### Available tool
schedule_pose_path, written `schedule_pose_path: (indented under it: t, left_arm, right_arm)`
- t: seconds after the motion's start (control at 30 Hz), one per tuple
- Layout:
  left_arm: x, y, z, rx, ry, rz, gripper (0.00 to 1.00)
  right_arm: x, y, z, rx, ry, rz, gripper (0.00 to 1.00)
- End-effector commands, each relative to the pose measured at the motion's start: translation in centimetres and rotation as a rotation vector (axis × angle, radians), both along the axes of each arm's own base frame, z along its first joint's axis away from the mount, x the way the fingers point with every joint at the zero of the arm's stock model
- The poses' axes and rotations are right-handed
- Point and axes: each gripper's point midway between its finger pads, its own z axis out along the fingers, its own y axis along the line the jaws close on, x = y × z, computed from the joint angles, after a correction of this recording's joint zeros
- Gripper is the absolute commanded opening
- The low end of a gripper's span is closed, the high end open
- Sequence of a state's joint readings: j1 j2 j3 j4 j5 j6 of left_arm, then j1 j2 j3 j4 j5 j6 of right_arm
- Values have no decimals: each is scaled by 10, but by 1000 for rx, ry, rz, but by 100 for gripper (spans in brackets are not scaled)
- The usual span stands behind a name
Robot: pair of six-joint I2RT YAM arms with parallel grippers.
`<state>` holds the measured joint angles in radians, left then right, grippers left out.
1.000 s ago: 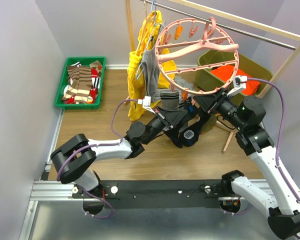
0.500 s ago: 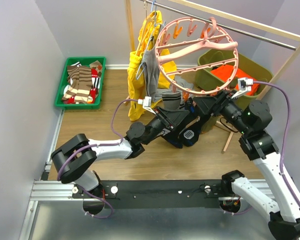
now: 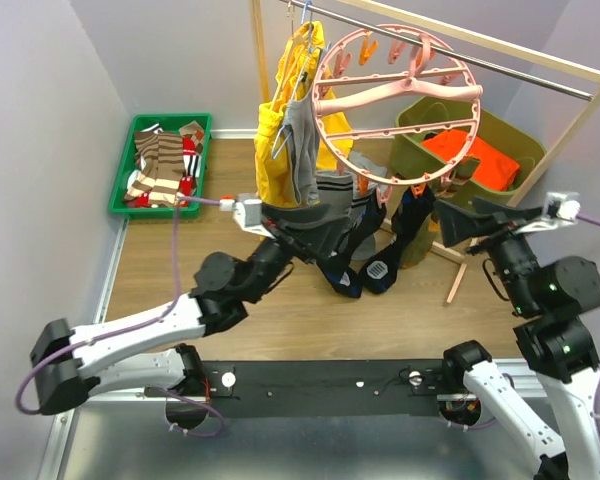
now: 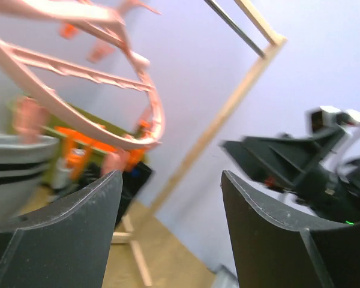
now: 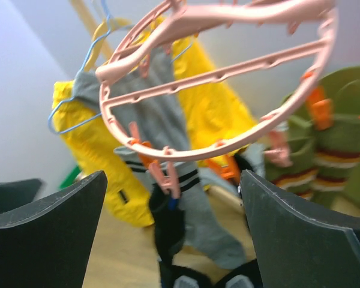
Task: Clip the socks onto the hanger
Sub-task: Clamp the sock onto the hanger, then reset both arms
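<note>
The pink ring hanger [image 3: 395, 105] hangs from the rack rail. Black socks [image 3: 365, 262] with white sole patches and a grey sock with black stripes [image 3: 335, 195] dangle from its lower rim. In the right wrist view a pink clip [image 5: 166, 177] on the hanger [image 5: 228, 144] pinches a black sock [image 5: 171, 231], and olive socks [image 5: 330, 157] hang at the right. My left gripper [image 3: 320, 222] [image 4: 171, 228] is open and empty, low and left of the socks. My right gripper [image 3: 462, 222] [image 5: 173, 201] is open and empty, off to their right.
A yellow jacket [image 3: 275, 150] and grey shirt [image 3: 302, 150] hang left of the ring. A green bin [image 3: 120, 190] of striped socks stands at far left. An olive bin [image 3: 500, 125] with orange cloth sits behind the ring. A wooden rack leg [image 3: 458, 275] slants down near my right gripper.
Both grippers have opened and drawn back from the hanger's lower rim, the left towards the left, the right to the right. The black sock stays clipped to the ring.
</note>
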<state>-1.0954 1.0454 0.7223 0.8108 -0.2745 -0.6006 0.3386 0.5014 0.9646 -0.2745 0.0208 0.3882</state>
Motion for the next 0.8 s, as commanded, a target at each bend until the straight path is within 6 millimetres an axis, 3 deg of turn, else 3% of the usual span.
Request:
schedule_pose_path:
  t: [0.0, 0.07, 0.13, 0.17, 0.3, 0.47, 0.77]
  left_arm:
    - [21, 66, -24, 270, 12, 317, 76]
    - [21, 105, -24, 276, 48, 428, 76]
    - [25, 135, -42, 353, 105, 535, 76]
    - [20, 154, -36, 332, 113, 563, 76]
    - [11, 207, -53, 376, 180, 677, 76]
    - [-1, 273, -67, 284, 288, 844, 76]
    - [-15, 312, -93, 186, 334, 884, 76]
  right_arm:
    - [-13, -52, -2, -103, -21, -246, 100]
    - [-19, -62, -8, -115, -20, -289, 100]
    - [-32, -79, -8, -105, -52, -359, 100]
    - [-33, -83, -15, -111, -47, -375, 100]
    - [-50, -100, -24, -94, -93, -442, 100]
    - [-65, -111, -40, -85, -129, -474, 100]
    - [-60, -114, -84, -58, 0, -499, 100]
